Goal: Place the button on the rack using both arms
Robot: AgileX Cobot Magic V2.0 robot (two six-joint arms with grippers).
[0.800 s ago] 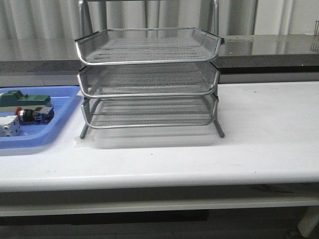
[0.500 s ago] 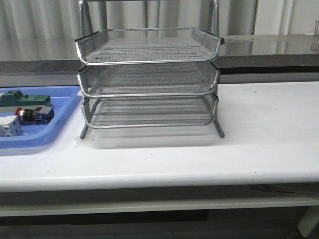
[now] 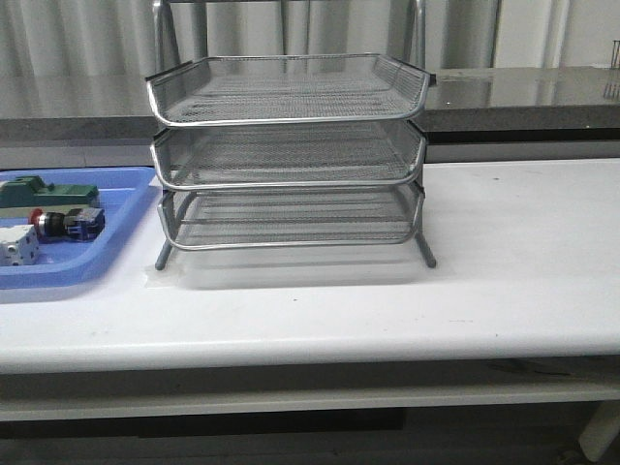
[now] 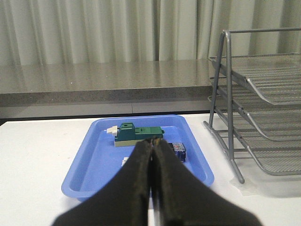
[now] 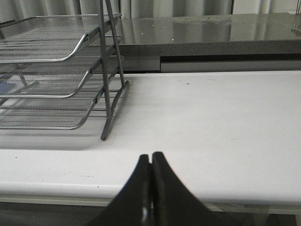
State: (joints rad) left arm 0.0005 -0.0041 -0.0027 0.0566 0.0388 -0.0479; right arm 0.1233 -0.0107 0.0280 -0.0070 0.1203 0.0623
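Note:
The button (image 3: pixel 66 224), red cap towards the left and blue rear block on the right, lies in the blue tray (image 3: pixel 114 242) at the table's left. In the left wrist view only its blue end (image 4: pixel 179 151) shows, just beyond my fingers. The silver three-tier wire rack (image 3: pixel 291 126) stands at mid-table, its trays bare. My left gripper (image 4: pixel 153 140) is shut and holds nothing, short of the tray (image 4: pixel 96 157). Shut too and holding nothing, my right gripper (image 5: pixel 151 154) hangs near the table's front edge, right of the rack (image 5: pixel 51 70). Neither arm shows in the front view.
A green-and-grey block (image 3: pixel 48 193) and a white block (image 3: pixel 17 247) share the tray with the button. The rack's metal legs (image 4: pixel 225 117) stand right of the tray. White tabletop (image 3: pixel 513 262) extends to the rack's right. A grey counter (image 3: pixel 542 92) runs behind.

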